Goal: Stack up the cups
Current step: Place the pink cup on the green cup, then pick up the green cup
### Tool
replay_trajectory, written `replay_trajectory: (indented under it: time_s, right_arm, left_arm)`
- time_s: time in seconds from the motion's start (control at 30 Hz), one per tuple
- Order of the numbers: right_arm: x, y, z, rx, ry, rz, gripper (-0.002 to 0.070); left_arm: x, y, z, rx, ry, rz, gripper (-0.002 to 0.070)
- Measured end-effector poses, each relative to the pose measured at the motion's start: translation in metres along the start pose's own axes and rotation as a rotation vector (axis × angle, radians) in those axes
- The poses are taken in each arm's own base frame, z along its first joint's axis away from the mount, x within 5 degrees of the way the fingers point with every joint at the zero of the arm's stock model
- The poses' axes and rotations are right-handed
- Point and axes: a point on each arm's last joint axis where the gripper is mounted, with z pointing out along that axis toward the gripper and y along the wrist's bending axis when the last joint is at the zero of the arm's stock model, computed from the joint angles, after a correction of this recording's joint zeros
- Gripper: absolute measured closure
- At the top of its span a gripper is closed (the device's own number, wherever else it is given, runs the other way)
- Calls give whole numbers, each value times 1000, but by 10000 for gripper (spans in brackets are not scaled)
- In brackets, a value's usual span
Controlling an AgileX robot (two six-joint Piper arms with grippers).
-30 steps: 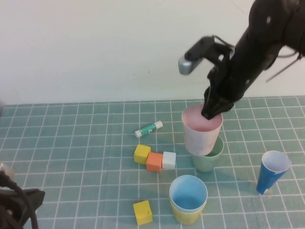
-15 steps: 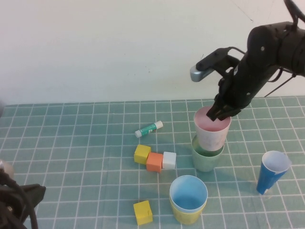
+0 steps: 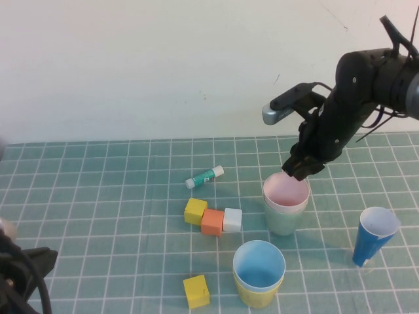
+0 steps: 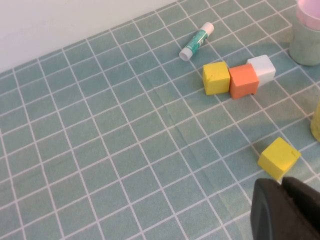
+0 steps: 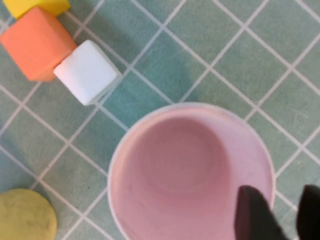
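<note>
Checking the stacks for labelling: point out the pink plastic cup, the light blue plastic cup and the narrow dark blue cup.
Pink plastic cup [image 3: 285, 190]: high view, inside wall.
Light blue plastic cup [image 3: 259, 265]: high view, inner floor.
Narrow dark blue cup [image 3: 365, 246]: high view, outer side.

5 cups [image 3: 285, 204], 4 blocks [image 3: 212, 222], 1 tube [image 3: 203, 176].

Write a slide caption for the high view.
Right end effector, open, above pink cup nested in green cup; left end effector parked, shut.
</note>
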Motion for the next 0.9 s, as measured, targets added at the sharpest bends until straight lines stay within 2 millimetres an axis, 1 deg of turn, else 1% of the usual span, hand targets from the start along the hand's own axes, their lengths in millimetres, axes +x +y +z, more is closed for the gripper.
replay_trajectory:
  time_s: [0.07,0.13,0.27,0.33,0.4,0.63,0.7,0.73,0.8,0.83,0.9]
  right_arm:
    - [0,0,1,-3,-2,2,442]
    - [0,0,1,-5,-4,5,416]
    - [0,0,3,-6,-2,5,402]
    - [1,0,9,-11,12,7,400]
    - [3,-1,19,-17,32,10,397]
    - [15,-2,70,-57,134,27,399]
    - [17,-2,77,-66,150,26,432]
    - [18,-2,80,-70,154,24,468]
    - [18,-1,81,-74,154,25,568]
    - [17,-1,79,-72,150,22,598]
    - [15,-1,68,-67,132,17,601]
  left_arm:
    - [0,0,0,-1,-1,-3,676]
    - [0,0,0,-1,-1,-5,676]
    - [0,0,0,-1,-2,-10,676]
    - [0,0,0,-1,-2,-13,676]
    - [0,0,0,-1,-2,-12,676]
    - [0,0,0,0,-4,-22,676]
    - [0,0,0,0,-4,-30,676]
    - [0,0,0,0,-4,-33,676]
    - [0,0,0,0,-4,-40,676]
    - [0,0,0,3,-3,-45,676]
    - [0,-1,0,7,1,-52,676]
